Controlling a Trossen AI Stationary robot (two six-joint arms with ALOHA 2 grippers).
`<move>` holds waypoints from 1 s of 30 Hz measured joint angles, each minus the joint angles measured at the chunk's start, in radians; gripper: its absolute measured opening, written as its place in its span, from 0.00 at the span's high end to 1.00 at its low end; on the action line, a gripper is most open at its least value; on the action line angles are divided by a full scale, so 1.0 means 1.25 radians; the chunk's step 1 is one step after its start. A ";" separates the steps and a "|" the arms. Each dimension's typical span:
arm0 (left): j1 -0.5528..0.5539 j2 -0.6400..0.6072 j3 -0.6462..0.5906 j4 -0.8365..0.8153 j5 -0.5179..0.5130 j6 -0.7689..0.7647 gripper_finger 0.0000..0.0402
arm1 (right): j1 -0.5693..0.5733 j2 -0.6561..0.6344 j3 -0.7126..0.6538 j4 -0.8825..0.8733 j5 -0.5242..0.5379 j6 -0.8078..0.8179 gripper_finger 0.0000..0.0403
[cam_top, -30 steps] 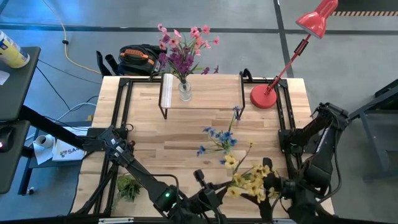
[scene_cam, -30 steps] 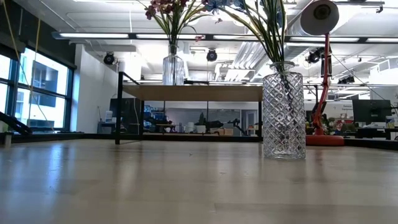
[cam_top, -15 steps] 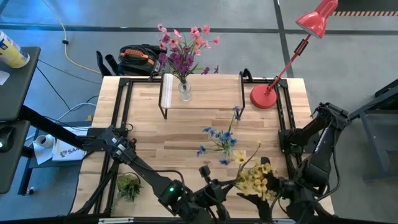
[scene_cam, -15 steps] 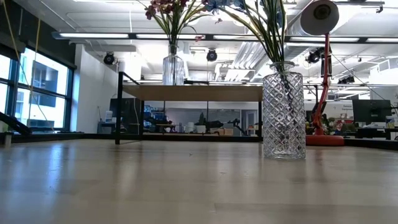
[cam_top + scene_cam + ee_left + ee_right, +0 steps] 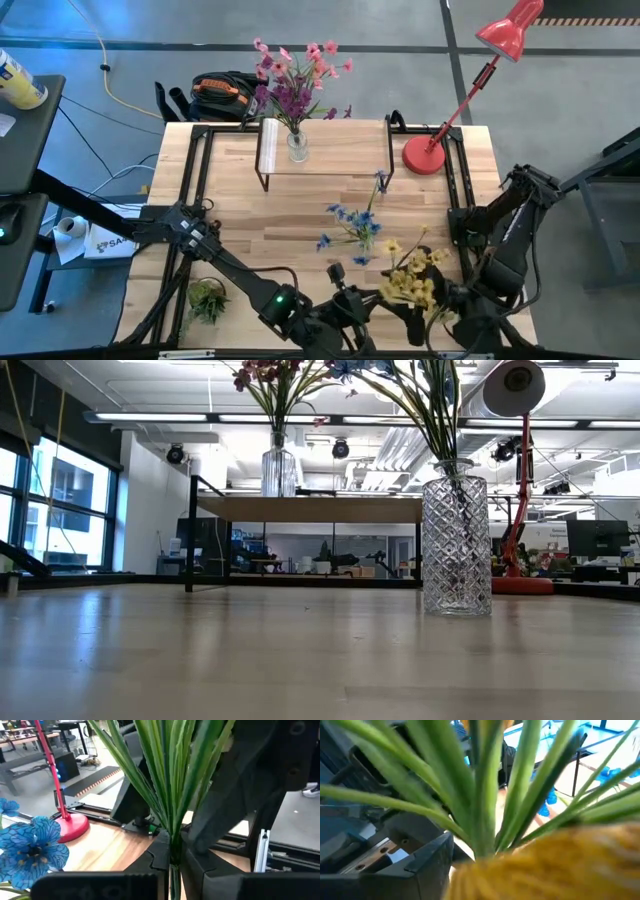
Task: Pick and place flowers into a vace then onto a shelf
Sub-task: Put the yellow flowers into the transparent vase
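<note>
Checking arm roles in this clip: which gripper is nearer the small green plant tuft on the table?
Left. The left gripper, shut on the yellow flowers' stems, is to the right of the plant tuft; the right gripper sits beyond it, further right.

The table's middle holds blue flowers; the shelf with its vase blocks the far edge, the red lamp the far right corner, and yellow flowers seemingly crowd the near right.
</note>
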 joint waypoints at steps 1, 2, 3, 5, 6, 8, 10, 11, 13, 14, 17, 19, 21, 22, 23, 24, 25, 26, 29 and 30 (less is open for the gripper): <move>0.000 0.000 0.000 -0.001 0.002 0.003 0.85 | -0.002 0.000 0.000 0.000 0.001 -0.002 0.30; 0.000 0.000 0.000 -0.003 0.002 0.003 0.85 | -0.003 0.000 0.000 -0.001 0.004 -0.002 0.30; -0.001 0.000 0.000 -0.005 0.002 0.004 0.85 | -0.003 0.000 0.000 -0.004 0.007 -0.002 0.30; -0.001 0.000 0.000 -0.005 0.003 0.003 0.84 | -0.003 0.000 0.000 -0.012 0.020 -0.003 0.31; -0.001 0.000 0.000 -0.005 0.004 0.002 0.82 | -0.003 0.000 0.000 -0.015 0.024 -0.003 0.31; -0.001 0.000 0.000 -0.005 0.005 0.000 0.79 | -0.003 0.000 0.000 -0.020 0.026 -0.003 0.34; -0.001 0.000 0.000 -0.004 0.005 0.000 0.75 | -0.003 0.000 0.000 -0.026 0.026 -0.003 0.39; -0.001 0.000 0.000 -0.005 0.005 0.000 0.73 | -0.003 0.000 0.000 -0.031 0.026 -0.002 0.41; -0.001 0.000 0.000 -0.005 0.003 0.000 0.70 | -0.003 0.000 0.000 -0.037 0.027 -0.002 0.48; -0.001 0.000 0.000 -0.008 0.001 0.000 0.68 | -0.003 0.000 0.000 -0.037 0.027 -0.002 0.52; -0.001 0.000 0.001 -0.023 -0.001 -0.001 0.65 | -0.003 0.000 -0.001 -0.038 0.027 -0.002 0.65; -0.001 0.000 0.001 -0.055 0.006 -0.018 0.62 | -0.003 0.000 -0.001 -0.041 0.031 -0.003 0.74; -0.004 0.000 0.001 -0.106 0.021 -0.053 0.60 | -0.003 0.000 -0.001 -0.050 0.043 -0.003 0.84; -0.006 0.000 0.001 -0.136 0.022 -0.074 0.59 | -0.003 0.000 -0.001 -0.056 0.052 -0.003 0.88; -0.010 0.000 0.001 -0.165 0.024 -0.096 0.58 | -0.003 0.000 -0.001 -0.061 0.065 -0.003 0.93; -0.014 0.000 0.001 -0.197 0.025 -0.125 0.57 | -0.002 0.000 -0.001 -0.067 0.077 -0.003 0.96; -0.019 0.000 0.001 -0.230 0.026 -0.156 0.57 | -0.002 0.000 -0.001 -0.072 0.090 -0.003 0.98; -0.023 0.000 0.001 -0.265 0.025 -0.192 0.56 | -0.002 0.000 -0.001 -0.075 0.102 -0.002 0.97; -0.039 0.000 0.001 -0.359 0.015 -0.302 0.54 | -0.002 0.000 -0.001 -0.078 0.116 -0.002 0.95; -0.045 0.000 0.001 -0.388 0.003 -0.336 0.54 | -0.002 0.000 -0.001 -0.081 0.119 -0.002 0.95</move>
